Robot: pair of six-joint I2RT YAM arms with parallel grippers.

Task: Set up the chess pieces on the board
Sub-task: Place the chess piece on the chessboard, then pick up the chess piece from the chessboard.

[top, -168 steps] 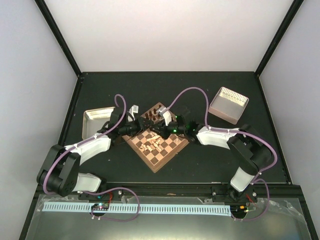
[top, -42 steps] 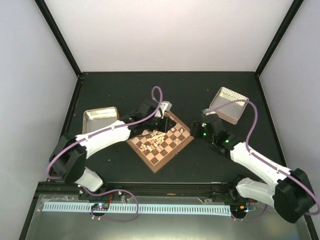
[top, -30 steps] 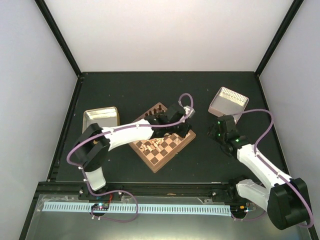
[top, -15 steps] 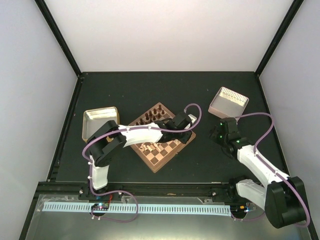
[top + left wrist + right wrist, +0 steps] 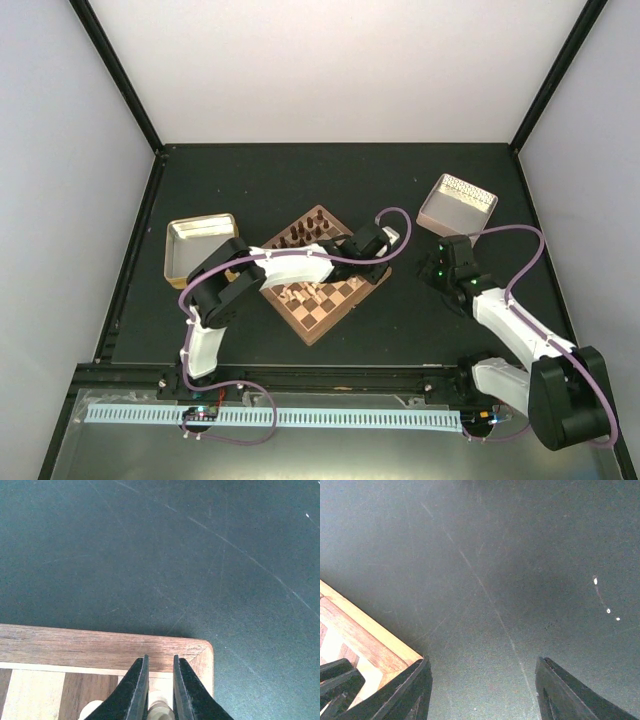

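Approx. halfway: dark brown turned-wood chessmen [image 5: 296, 236] line the far edge of the square brown-and-tan wooden chessboard [image 5: 322, 312]; pale cream wooden chessmen [image 5: 303, 292] cluster mid-board (unplaced, I'd say); left gripper [image 5: 160, 661] is clenched on one pale piece [image 5: 159, 711] at the right corner square; right gripper [image 5: 482, 662] hangs slack and empty over the dark tabletop [image 5: 520, 555].

Bench [image 5: 300, 180]: dark, scuffed with pale scratches.
Middle: board [image 5: 317, 338], turned corner-on.
Left: yellowish metal tray [image 5: 200, 220], near the board.
Far right: pinkish bin [image 5: 468, 188], well apart.

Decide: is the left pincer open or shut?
Shut: the left pincer pinches a pale piece between near-touching fingers, above the board corner.
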